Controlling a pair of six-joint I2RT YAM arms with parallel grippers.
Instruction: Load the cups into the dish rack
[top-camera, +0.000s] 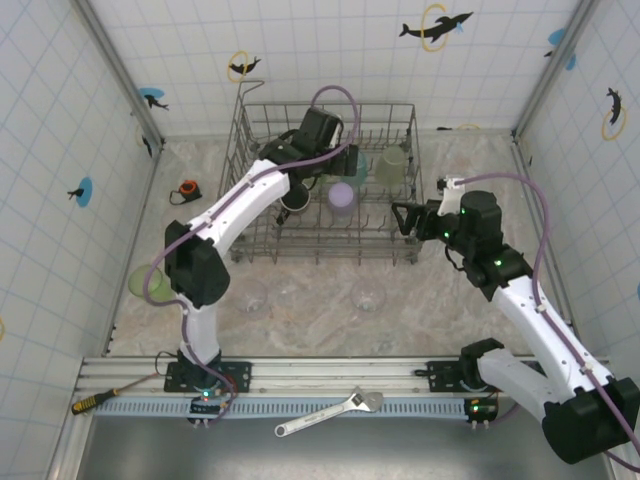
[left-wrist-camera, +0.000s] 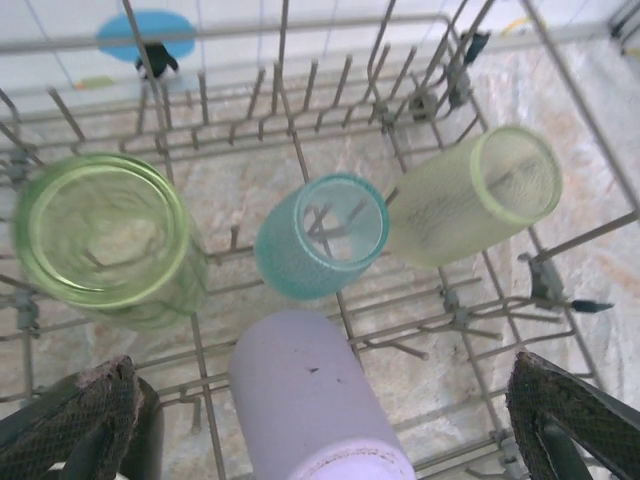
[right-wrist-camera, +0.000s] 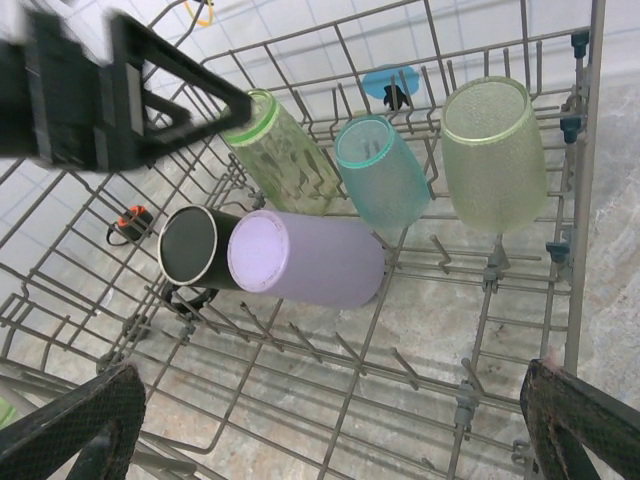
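Observation:
The grey wire dish rack (top-camera: 262, 250) stands at the back middle of the table. Inside it lie a green cup (left-wrist-camera: 100, 240), a teal cup (left-wrist-camera: 320, 235), a pale yellow-green cup (left-wrist-camera: 470, 195), a lavender cup (left-wrist-camera: 310, 390) and a black cup (right-wrist-camera: 195, 245). My left gripper (left-wrist-camera: 330, 440) hangs open over the lavender cup (top-camera: 342, 200), its fingers well clear on both sides. My right gripper (top-camera: 403, 218) is open at the rack's right wall (right-wrist-camera: 580, 200), holding nothing. Three clear cups (top-camera: 368, 293) stand on the table in front of the rack, and another green cup (top-camera: 141, 281) sits at the left.
An orange-and-black tape measure (top-camera: 187, 188) lies left of the rack. A wrench (top-camera: 330, 412) and a screwdriver (top-camera: 100, 400) rest on the rail at the near edge. Tiled walls close in the table on three sides.

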